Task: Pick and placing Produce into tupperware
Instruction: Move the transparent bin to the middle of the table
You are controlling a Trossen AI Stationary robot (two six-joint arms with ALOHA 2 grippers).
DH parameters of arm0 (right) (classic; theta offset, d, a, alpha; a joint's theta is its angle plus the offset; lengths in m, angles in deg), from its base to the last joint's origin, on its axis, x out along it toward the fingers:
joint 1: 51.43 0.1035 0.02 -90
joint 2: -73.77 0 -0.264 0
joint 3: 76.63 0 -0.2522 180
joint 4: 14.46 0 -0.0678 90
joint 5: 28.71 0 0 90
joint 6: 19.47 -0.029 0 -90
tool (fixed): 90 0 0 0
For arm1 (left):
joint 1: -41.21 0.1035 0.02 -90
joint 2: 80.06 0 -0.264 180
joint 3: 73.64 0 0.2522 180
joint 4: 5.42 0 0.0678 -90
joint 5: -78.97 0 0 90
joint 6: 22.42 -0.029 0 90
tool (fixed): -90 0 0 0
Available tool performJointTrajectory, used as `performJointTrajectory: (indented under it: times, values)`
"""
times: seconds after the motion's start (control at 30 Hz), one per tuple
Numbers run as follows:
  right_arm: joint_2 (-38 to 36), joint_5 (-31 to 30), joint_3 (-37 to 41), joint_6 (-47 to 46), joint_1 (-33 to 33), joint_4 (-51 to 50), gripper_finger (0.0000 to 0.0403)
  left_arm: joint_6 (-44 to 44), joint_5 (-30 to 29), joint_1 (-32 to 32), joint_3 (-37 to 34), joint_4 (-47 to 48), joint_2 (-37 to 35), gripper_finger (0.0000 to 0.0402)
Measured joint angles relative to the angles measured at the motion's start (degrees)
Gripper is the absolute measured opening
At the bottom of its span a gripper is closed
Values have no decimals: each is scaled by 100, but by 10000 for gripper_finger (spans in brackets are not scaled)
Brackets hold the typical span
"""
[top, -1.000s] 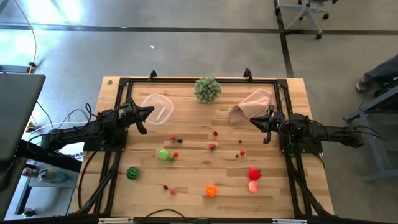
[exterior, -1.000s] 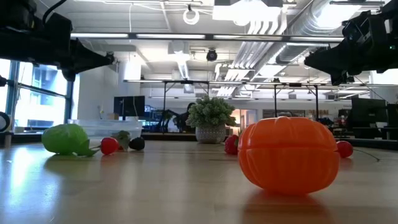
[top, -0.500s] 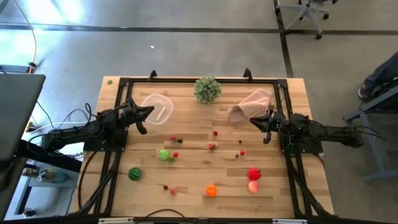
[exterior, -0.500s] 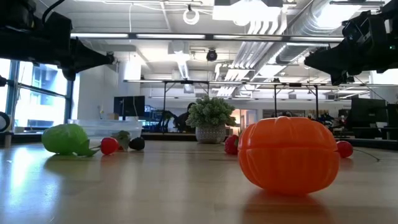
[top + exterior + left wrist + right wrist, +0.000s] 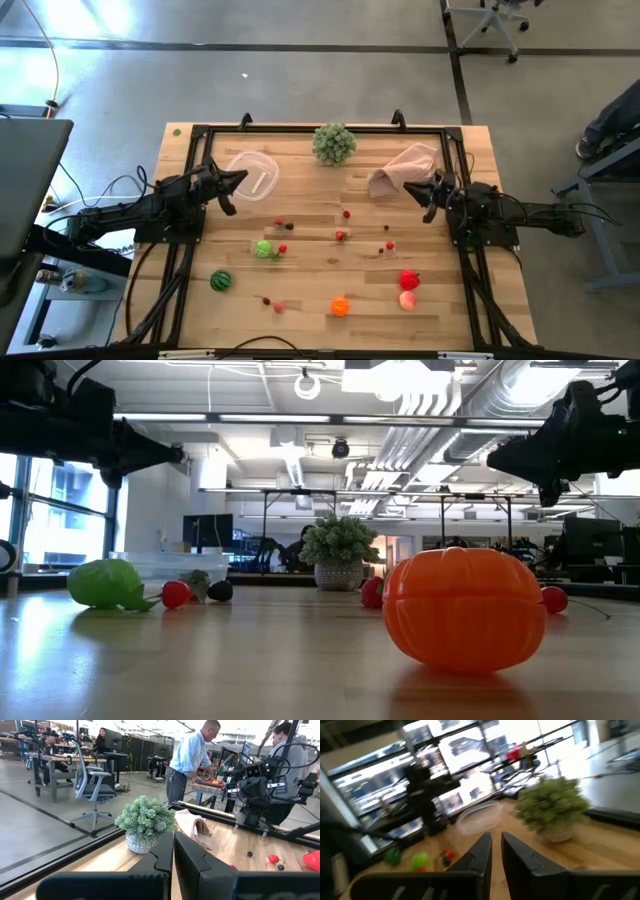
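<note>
The tupperware (image 5: 254, 174) sits on the bench (image 5: 310, 300) at about ten o'clock, apparently with nothing in it, though its inside is hard to read. The left hand (image 5: 240, 180) hangs at its nine o'clock edge, fingers pressed shut on nothing. The right hand (image 5: 409, 193) waits at three o'clock beside the cloth (image 5: 402, 167), nearly closed and holding nothing. Produce (image 5: 264, 249) lies scattered from centre toward six o'clock.

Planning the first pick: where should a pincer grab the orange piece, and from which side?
Take the orange piece from straight above, closing across its widest middle. The low view shows it as a squat, ribbed round with a seam around its waist, sitting flat on the table. From above it stands clear of its neighbours, so probably nothing blocks a vertical descent.
</note>
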Motion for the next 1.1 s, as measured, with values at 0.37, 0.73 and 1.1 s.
performJointTrajectory:
  times: [0.37, 0.73, 1.1]
  values:
    - [0, -289, 0, -174, 0, 245, 30, -478, 576, -1, 832, -778, 217, 5]
    - [1, -4, 0, 130, 1, 821, 30, 397, -1446, 349, 3907, 2922, 3772, 5]
    - [2, 720, -1, -88, 4, 662, 30, 224, 1487, 2682, 5239, 4449, 7586, 5]
